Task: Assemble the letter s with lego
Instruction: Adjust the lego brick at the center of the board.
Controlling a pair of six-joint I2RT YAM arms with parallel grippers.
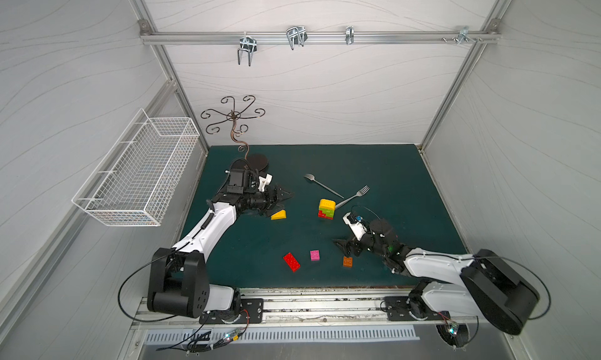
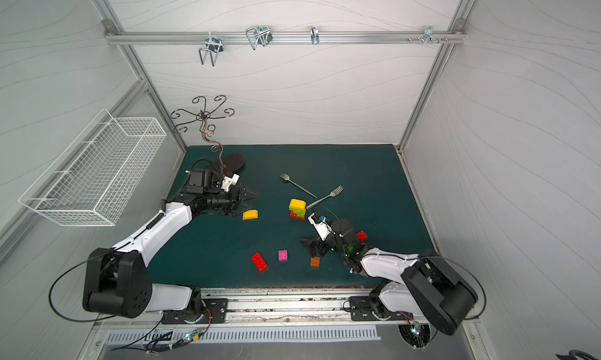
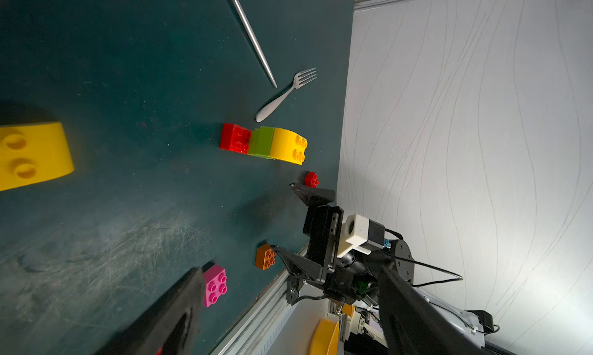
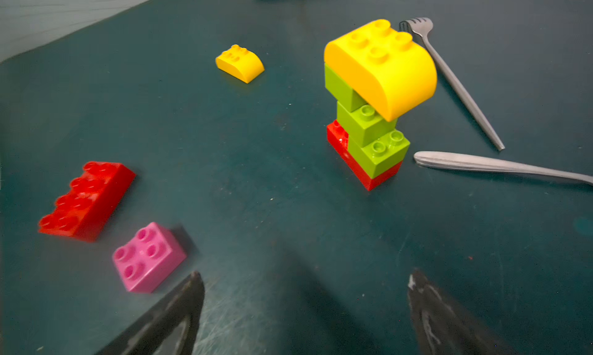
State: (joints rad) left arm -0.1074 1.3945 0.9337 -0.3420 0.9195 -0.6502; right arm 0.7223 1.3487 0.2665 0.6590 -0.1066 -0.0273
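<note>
Our right gripper (image 4: pixel 305 273) gapes empty near the pink brick (image 4: pixel 149 257), likely next for the stack (image 4: pixel 369 129); our left gripper (image 1: pixel 282 203), likewise spread and empty, hovers by the yellow brick (image 1: pixel 279 215).

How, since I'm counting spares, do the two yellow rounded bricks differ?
The loose yellow brick rests on the mat; the stacked yellow brick caps the brick tower. The loose one stands alone; the stacked one overhangs the lime brick beneath it. Both are yellow, rounded, studs up.
</note>
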